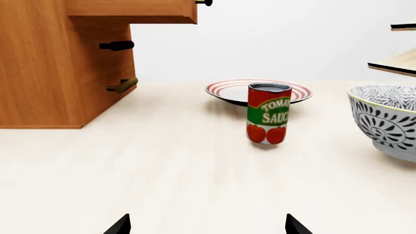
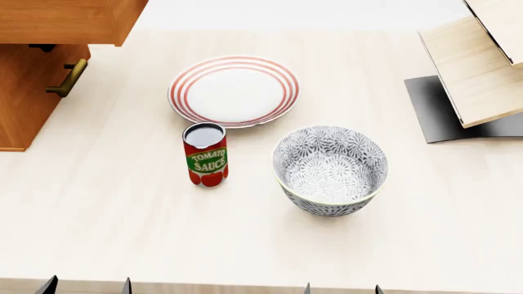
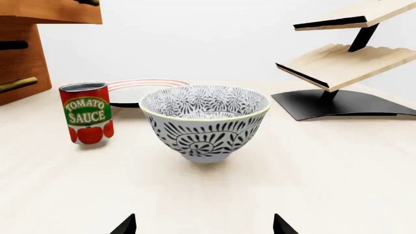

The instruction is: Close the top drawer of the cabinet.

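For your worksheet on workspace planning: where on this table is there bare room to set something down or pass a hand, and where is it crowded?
Bare table runs along the near edge, in front of the tomato sauce can and patterned bowl. Another free patch lies between the cabinet and the can. The middle is crowded: striped plate, can and bowl sit close together. The shelf unit fills the far right.

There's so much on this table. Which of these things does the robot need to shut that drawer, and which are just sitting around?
For the job:
top drawer, sticking out
cabinet
left gripper and right gripper, both open

Just lying about:
tomato sauce can
striped plate
patterned bowl
pale shelf unit
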Motion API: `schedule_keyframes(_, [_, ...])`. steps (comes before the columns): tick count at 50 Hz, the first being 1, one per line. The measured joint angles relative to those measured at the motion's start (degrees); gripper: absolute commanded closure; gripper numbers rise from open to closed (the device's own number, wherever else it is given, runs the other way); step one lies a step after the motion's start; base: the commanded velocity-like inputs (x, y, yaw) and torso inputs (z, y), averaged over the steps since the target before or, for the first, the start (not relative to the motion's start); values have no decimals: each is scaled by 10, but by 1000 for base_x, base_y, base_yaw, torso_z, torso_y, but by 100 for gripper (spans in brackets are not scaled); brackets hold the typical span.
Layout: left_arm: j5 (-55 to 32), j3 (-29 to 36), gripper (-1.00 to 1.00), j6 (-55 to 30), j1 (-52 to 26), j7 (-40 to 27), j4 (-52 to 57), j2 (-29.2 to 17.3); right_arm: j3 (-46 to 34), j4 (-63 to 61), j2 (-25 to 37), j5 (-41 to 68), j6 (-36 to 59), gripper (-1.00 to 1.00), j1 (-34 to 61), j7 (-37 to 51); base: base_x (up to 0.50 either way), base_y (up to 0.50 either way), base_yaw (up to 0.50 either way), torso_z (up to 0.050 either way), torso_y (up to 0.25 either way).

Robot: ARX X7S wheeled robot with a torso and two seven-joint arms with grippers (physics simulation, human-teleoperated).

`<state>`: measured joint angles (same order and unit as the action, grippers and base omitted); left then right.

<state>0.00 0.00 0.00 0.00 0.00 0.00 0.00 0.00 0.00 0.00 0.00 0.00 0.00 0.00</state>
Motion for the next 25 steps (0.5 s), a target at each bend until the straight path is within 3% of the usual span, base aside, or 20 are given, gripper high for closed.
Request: schedule_keyframes(25, [-27,33,-100,-4,6,-31,15,-28,-42,-6,28,9,-13,-100,-8,31,0,0,0,0,0])
